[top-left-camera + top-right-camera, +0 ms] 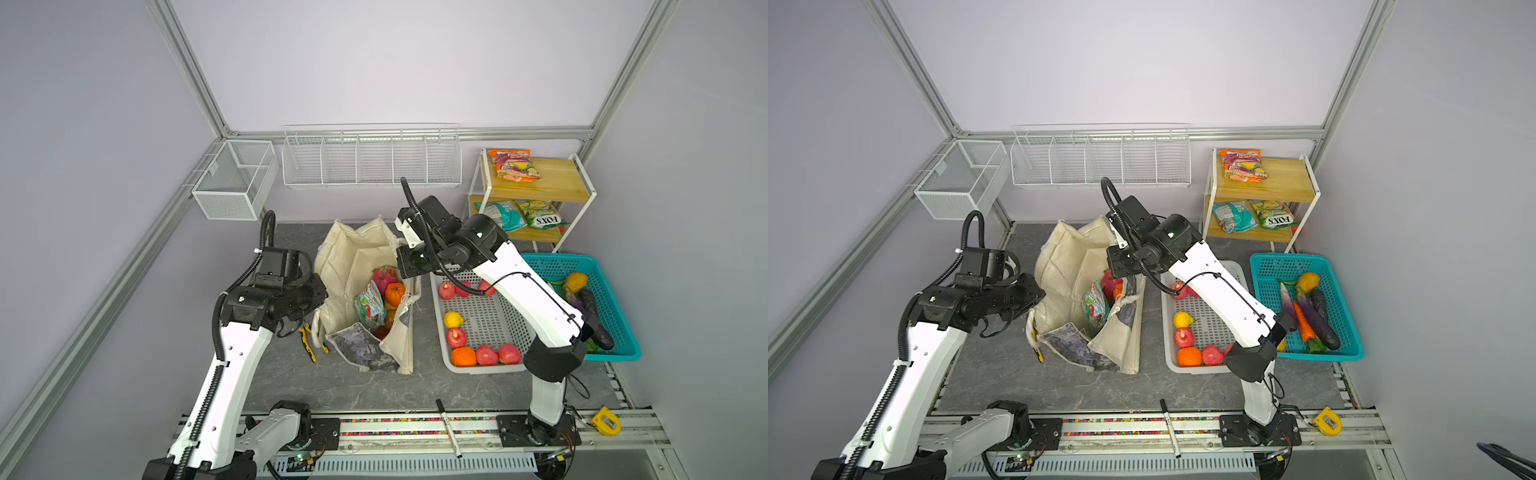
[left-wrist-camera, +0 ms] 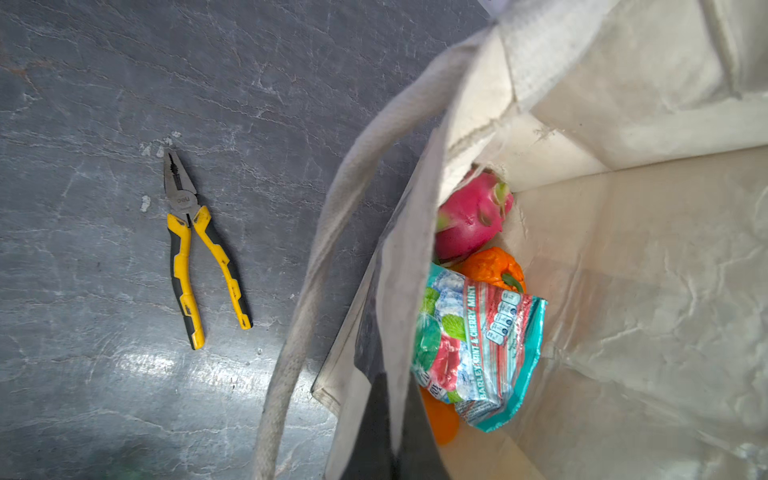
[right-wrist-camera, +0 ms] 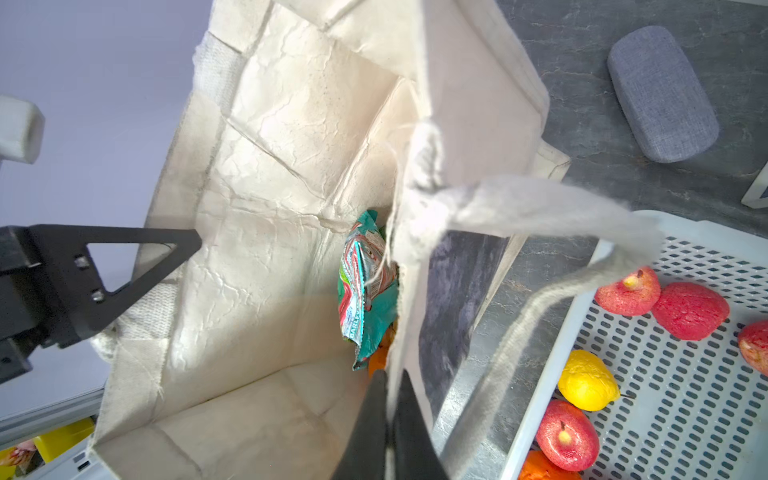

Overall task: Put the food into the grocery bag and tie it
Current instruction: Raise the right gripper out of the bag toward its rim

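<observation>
The left end effector (image 2: 390,419) was closed on the left rim of the canvas tote (image 1: 353,257). The right end effector (image 3: 392,388) was closed on its right rim. A teal snack packet (image 2: 478,345) lay inside.

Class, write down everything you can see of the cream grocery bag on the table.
The grocery bag is floppy, creased cream canvas with a grey-black marbled panel and two loop handles. It stands open-mouthed on the dark table. The left claw and right claw each pinch its rim, on opposite sides. Inside lie a teal packet, a dragon fruit and a small pumpkin.
</observation>
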